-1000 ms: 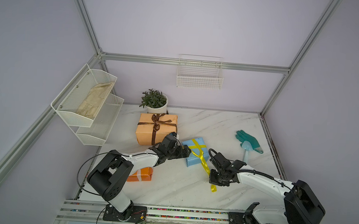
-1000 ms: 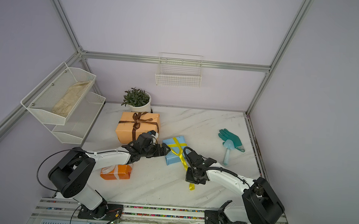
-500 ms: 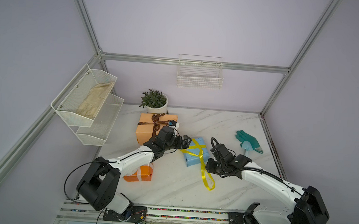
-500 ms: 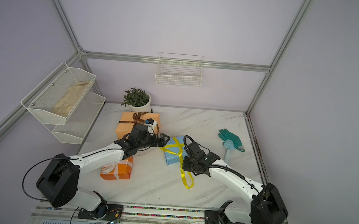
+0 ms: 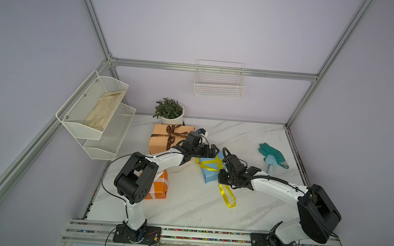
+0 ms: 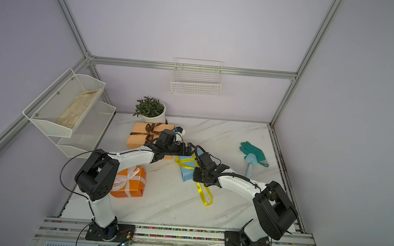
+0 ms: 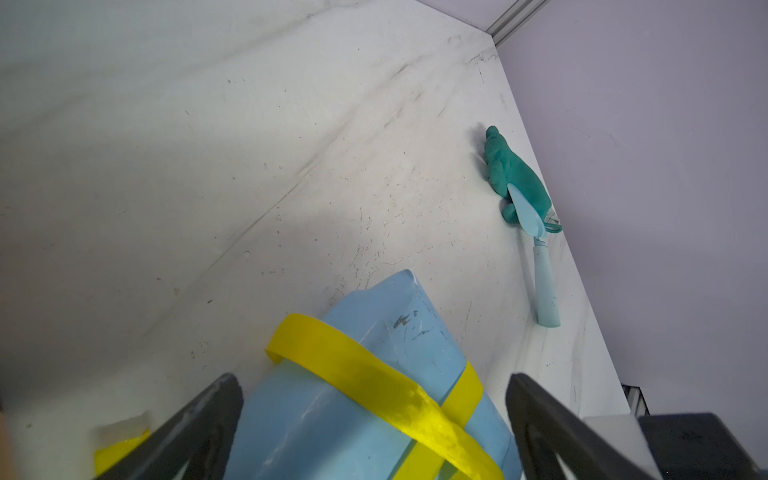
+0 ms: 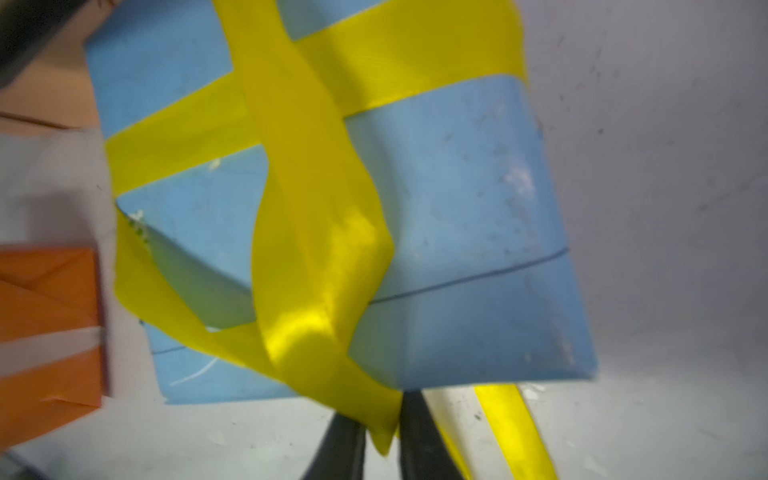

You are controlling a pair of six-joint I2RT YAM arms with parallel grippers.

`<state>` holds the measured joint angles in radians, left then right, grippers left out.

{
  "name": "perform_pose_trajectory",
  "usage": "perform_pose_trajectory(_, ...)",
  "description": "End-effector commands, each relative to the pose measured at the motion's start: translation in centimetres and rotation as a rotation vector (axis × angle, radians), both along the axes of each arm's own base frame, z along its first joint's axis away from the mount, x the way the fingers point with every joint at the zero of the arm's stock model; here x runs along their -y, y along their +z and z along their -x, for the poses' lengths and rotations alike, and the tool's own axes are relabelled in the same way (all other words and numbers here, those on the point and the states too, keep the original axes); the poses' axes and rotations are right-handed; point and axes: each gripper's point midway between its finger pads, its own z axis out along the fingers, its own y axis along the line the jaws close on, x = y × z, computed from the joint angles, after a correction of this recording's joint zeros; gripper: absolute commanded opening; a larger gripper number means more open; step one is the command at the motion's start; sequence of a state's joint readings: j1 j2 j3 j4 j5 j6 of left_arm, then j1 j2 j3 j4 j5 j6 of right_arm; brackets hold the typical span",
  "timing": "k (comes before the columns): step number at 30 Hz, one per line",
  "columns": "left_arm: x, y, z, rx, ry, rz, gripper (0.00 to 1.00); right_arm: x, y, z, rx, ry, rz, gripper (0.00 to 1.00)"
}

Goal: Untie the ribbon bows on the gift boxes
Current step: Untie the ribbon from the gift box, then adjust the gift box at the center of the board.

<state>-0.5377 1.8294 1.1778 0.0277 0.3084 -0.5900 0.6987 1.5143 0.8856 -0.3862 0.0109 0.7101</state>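
White marble counter (image 5: 184,206) fills the floor of a lilac-walled cell framed in aluminium, seen from above. Near the middle lies the small light blue box (image 5: 207,176), wrapped crosswise in the yellow ribbon (image 5: 227,197), whose loose loop trails off the box's near side onto the counter. Your right hand (image 8: 382,419) is pinched closed on that ribbon just at the box's near edge; the right wrist view shows the yellow band squeezed between two dark fingers (image 8: 419,440). Your left hand (image 7: 374,415) reaches in from the left and stands wide open at the box's far end, one finger on each side of it; you cannot tell whether either finger touches the paper. Left of and beyond the blue box sits the large peach box (image 5: 158,142), its dark brown bow (image 5: 171,134) tied on top. Nearer, at the left, partly under your left arm (image 6: 130,158), the bright orange box (image 6: 135,193) carries a tied white bow (image 6: 125,177). A potted plant (image 5: 170,116) stands by the far wall just behind the peach box. Well to the right, a teal glove (image 5: 273,153) lies with a pale blue trowel (image 5: 270,169) resting on it. A white wire basket (image 5: 219,87) hangs on the far wall, and a mesh shelf (image 5: 94,130) on the left wall holds a beige cloth (image 5: 104,111).
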Motion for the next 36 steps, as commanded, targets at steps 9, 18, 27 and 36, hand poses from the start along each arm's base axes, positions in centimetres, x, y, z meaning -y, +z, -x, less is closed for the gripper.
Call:
perform_pose_trajectory(9,0.4,-0.4,0.1,-0.013,-0.018,0.033,1.00,0.7,2.7,3.0,-0.058,0.014,-0.058,0.00)
perform_pose_trajectory(18,0.8,-1.4,0.4,-0.039,-0.042,0.042,1.00,3.6,-0.7,10.2,-0.276,-0.091,-0.145,0.00)
perform_pose_trajectory(27,0.8,-1.1,1.6,-0.067,-0.060,0.065,1.00,3.8,-0.9,6.5,-0.204,-0.131,-0.008,0.97)
perform_pose_trajectory(36,1.8,-0.8,3.9,-0.176,-0.099,0.176,0.96,2.0,2.6,-0.2,-0.026,-0.109,-0.043,0.95)
